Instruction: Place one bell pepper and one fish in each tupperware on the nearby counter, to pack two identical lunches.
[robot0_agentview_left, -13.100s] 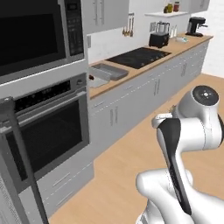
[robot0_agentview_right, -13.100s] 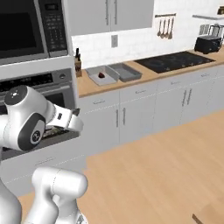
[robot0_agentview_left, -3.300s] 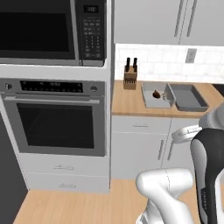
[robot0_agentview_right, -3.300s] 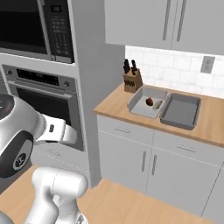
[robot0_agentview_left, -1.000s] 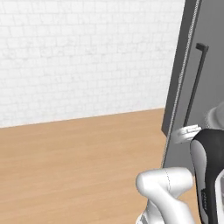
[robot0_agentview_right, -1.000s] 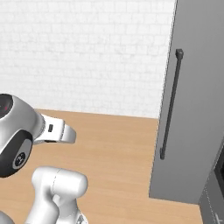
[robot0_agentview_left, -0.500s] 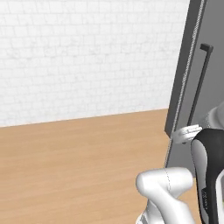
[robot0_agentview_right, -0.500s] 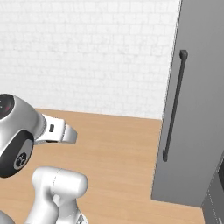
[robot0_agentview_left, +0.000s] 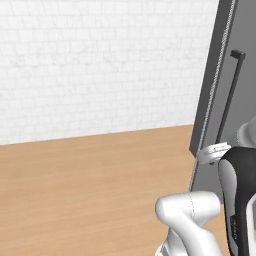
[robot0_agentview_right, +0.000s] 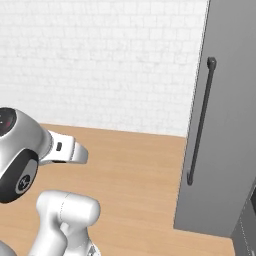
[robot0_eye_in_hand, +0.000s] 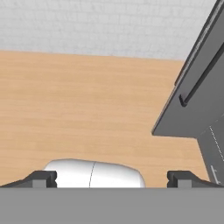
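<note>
Your gripper stood fully spread and empty (fingertips far apart in the hand view), aimed at bare wooden floor beside a tall grey fridge door with its dark handle, presumably in transit, so I could not place the peppers, fish or tupperware.

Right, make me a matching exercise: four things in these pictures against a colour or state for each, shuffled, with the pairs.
Things:
1. wall
2. floor
3. tall cabinet
4. tool

Colours or states:
A. dark grey, with a long black handle
B. open, nothing between its tips
C. white brick
D. light-brown wood

Pairs: 1-C, 2-D, 3-A, 4-B
</note>
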